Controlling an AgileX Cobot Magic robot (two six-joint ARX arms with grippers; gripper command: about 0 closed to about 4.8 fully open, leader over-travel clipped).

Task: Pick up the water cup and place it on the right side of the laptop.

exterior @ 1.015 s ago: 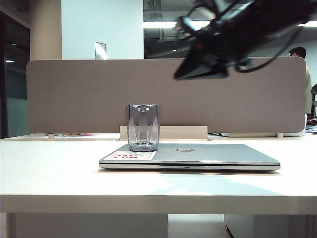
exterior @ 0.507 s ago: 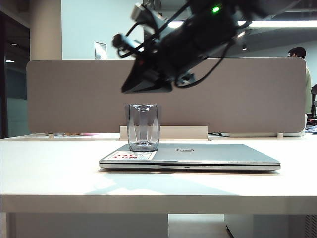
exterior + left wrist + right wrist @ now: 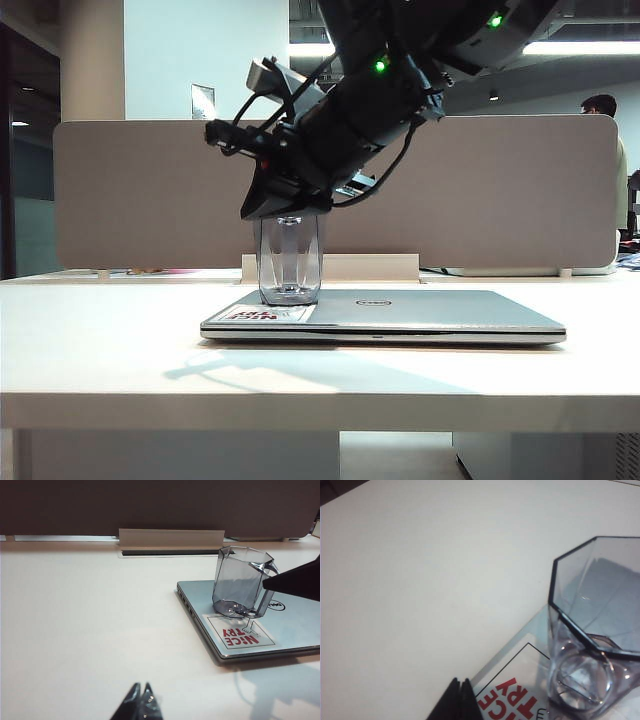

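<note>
We see a white table (image 3: 100, 350) with a closed, slim silver-grey laptop (image 3: 440, 312) lying flat near the middle of the exterior view. On the left end of its lid stands the water cup (image 3: 289, 262), upright, just beside a white sticker (image 3: 268, 314) with red lettering. The cup is a transparent, grey-tinted tumbler with flat facets running down its sides. Its rim forms an angular, many-sided outline with a dark edge, and its base is thick clear glass that catches bright highlights. We can see the lid and the sticker's edge through its walls. A small round logo (image 3: 372, 302) sits on the lid to the right of the cup.

The right gripper (image 3: 283, 208) comes in from the upper right of the exterior view on a black arm with green lights. Its dark tip points down and to the left, right above the cup's rim; we cannot tell whether it touches the glass. Its fingers are pressed together, holding nothing. In the right wrist view the closed fingertips (image 3: 458, 700) show as a dark point over the laptop's corner, near the cup.

The left gripper (image 3: 141, 705) hangs over bare table, well apart from the laptop, its fingers pressed together and empty. A grey divider panel (image 3: 130, 190) stands behind the table.
</note>
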